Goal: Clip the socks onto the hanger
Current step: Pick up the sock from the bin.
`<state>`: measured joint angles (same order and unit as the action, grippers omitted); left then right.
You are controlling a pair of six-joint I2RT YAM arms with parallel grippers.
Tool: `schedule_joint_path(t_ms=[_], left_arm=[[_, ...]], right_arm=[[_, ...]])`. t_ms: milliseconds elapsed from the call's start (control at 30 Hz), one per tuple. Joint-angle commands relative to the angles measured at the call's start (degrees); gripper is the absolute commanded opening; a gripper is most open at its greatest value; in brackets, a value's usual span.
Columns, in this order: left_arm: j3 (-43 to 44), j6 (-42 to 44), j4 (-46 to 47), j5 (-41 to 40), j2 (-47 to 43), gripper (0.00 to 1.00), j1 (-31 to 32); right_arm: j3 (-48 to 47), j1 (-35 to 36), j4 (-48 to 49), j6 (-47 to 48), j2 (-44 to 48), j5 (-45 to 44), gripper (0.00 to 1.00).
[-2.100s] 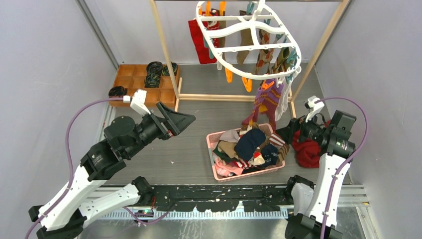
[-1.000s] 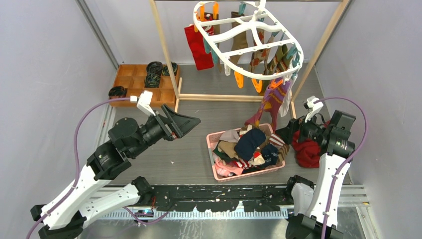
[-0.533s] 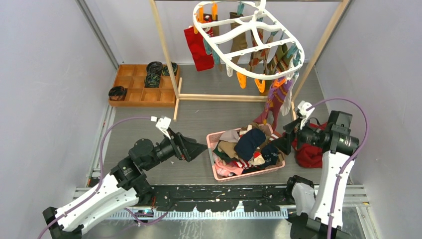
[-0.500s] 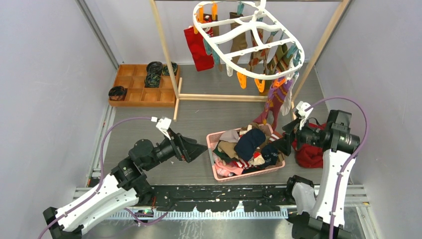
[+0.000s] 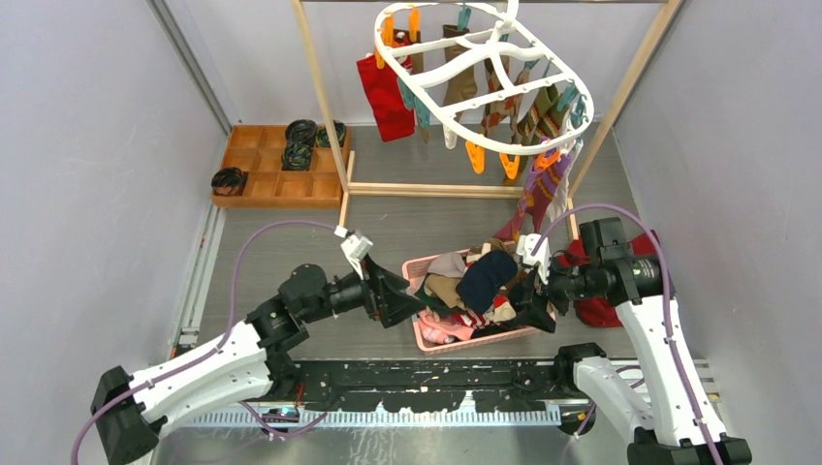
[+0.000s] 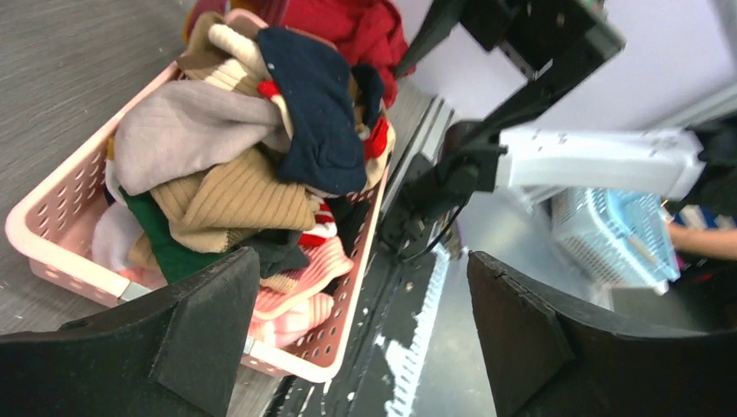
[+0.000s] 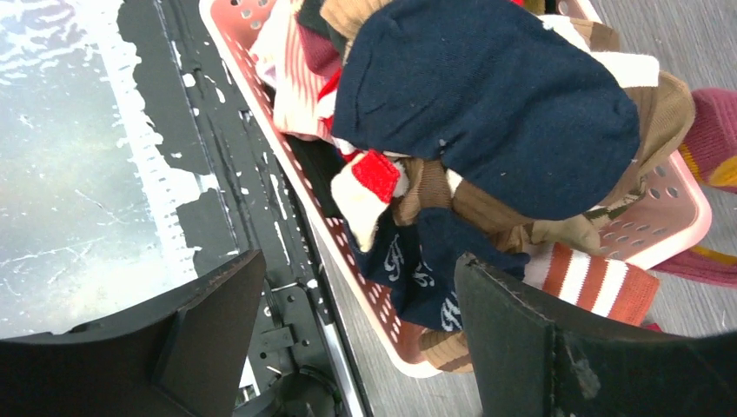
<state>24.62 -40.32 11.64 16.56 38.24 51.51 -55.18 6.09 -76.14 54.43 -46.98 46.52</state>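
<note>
Left gripper and right gripper have moved beside one pink basket of heaped multicoloured socks, fingers spread, empty.

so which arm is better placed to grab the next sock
Right, probably: the right gripper hangs open over socks in the basket; the left gripper, also open, sits beside its rim.

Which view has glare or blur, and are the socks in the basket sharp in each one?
Top external: even soft light, all sharp, the hanger and the pink basket clear. Left wrist: socks sharp, the background at right blurred, the left tool only a dark silhouette. Right wrist: strong glare on the metal plate at left, the navy sock sharp.
</note>
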Motion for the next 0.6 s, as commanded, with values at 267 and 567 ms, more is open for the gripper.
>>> schedule_joint_path(t_ms=[267, 567], left_arm=[[9.72, 24.07, 10.62, -13.89, 18.93, 0.74, 10.94], [22.11, 19.19, 3.96, -19.07, 34.64, 0.63, 11.65]], right_arm=[[2.49, 1.74, 10.06, -5.97, -3.74, -1.12, 0.83], [3.60, 1.75, 12.44, -9.59, -3.10, -5.23, 0.82]])
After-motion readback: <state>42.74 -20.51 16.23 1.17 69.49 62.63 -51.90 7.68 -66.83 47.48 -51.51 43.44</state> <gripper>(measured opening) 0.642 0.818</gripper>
